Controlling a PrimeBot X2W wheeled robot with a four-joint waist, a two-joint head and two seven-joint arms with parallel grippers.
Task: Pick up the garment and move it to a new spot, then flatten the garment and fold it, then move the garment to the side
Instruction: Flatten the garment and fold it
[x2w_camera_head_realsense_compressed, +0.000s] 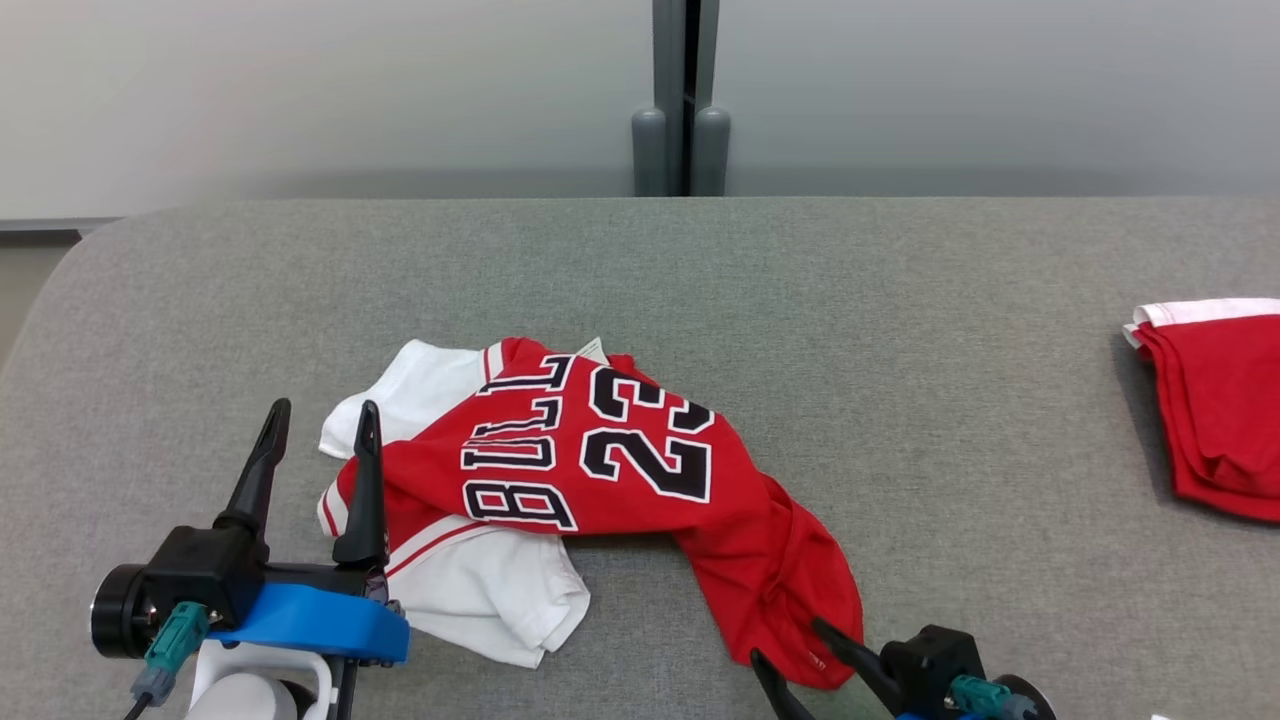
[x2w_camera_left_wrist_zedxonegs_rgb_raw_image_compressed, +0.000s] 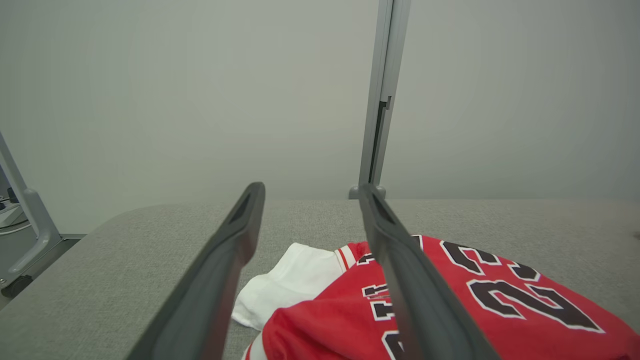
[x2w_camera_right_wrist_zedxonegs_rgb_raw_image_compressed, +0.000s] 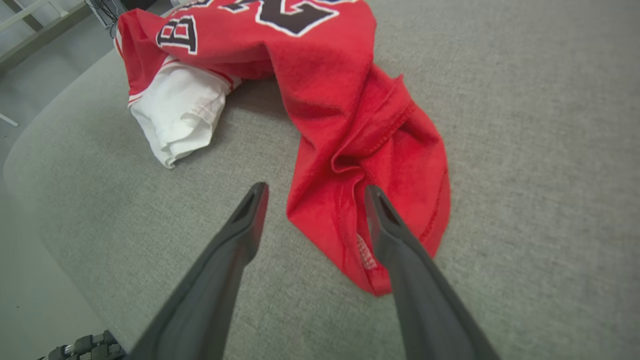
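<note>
A crumpled red and white jersey (x2w_camera_head_realsense_compressed: 600, 460) lies near the front of the grey worktop (x2w_camera_head_realsense_compressed: 900, 290), left of centre, with its black lettering and number facing up and a red tail trailing toward the near right. The left gripper (x2w_camera_head_realsense_compressed: 324, 407) is beside the jersey's white sleeve, its fingers spread and holding nothing. The right gripper (x2w_camera_head_realsense_compressed: 785, 640) is also released, its fingers set apart on either side of the tail's red hem; whether they touch the cloth is unclear. A second red garment (x2w_camera_head_realsense_compressed: 1215, 400) lies folded at the worktop's far right edge, well apart.
</note>
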